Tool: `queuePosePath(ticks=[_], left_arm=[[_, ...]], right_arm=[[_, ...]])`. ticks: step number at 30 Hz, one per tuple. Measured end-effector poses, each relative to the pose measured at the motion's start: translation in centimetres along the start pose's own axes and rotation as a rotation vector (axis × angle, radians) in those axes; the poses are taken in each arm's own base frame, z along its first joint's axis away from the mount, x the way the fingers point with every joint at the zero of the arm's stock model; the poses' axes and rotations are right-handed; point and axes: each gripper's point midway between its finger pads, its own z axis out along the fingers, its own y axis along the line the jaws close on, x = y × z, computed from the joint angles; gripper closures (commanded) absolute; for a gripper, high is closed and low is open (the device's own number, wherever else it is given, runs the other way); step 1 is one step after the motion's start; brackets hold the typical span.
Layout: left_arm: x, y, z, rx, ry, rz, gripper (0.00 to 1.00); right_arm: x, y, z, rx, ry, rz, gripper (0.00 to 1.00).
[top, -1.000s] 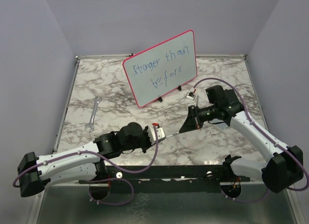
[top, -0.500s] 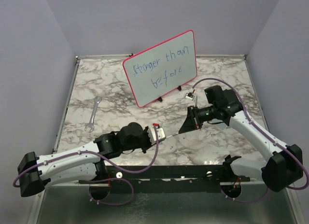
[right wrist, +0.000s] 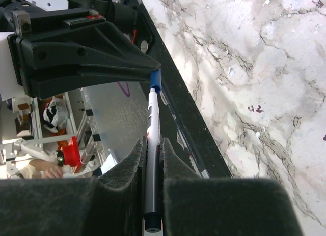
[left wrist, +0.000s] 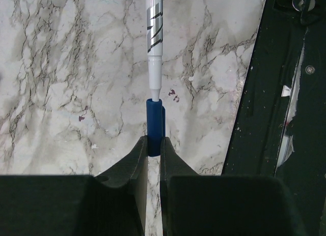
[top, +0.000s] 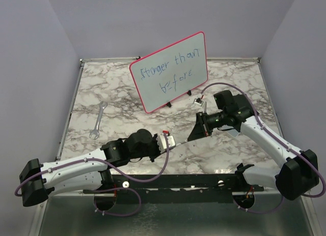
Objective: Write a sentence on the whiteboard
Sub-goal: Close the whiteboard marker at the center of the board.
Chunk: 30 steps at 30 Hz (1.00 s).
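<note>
The left claw (left wrist: 154, 144) is closed on a short dark blue plastic cap (left wrist: 154, 119), and its two black fingers press the cap from both sides. In the left wrist view the cap opens toward 12 o'clock, and the narrow white tip of a slim white marker pen with grey and black print (left wrist: 155, 37) goes into this opening. The right claw (right wrist: 152, 149) is closed too and grips the body of the same pen. In the right wrist view the pen lies between the grey pads and points to 12 o'clock, where the blue cap sits at the tips of the other claw. From above, both claws meet over the near middle of the white and grey marble table (top: 117, 88), with the pen as a thin line between them. At about 12 o'clock from this meeting point, well apart from it, the large white rectangular whiteboard with a thin pink-red frame (top: 153, 96) stands on small black feet, with its right side higher. The blue handwritten sentence (top: 168, 68) on it reads "Stronger than" and, below, "before". At 9 o'clock from the claws a silver metal wrench (top: 98, 120) lies flat on the table.
</note>
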Motion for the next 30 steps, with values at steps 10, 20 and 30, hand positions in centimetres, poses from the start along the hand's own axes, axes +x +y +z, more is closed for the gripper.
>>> queuePosePath(ticks=[10,20,30], left_arm=[[-0.1,0.0,-0.2,-0.001,-0.005,-0.001,1.00],[-1.5,0.1,-0.5,-0.009,-0.062,0.001,1.00],[-1.0,0.0,-0.1,-0.008,-0.038,-0.042,1.00]], right_arm=[[-0.1,-0.1,0.1,0.003,-0.003,-0.001,0.99],[-0.3,-0.2,0.3,0.002,-0.004,-0.011,0.99],[0.1,-0.6,0.9,-0.008,-0.008,0.012,0.99]])
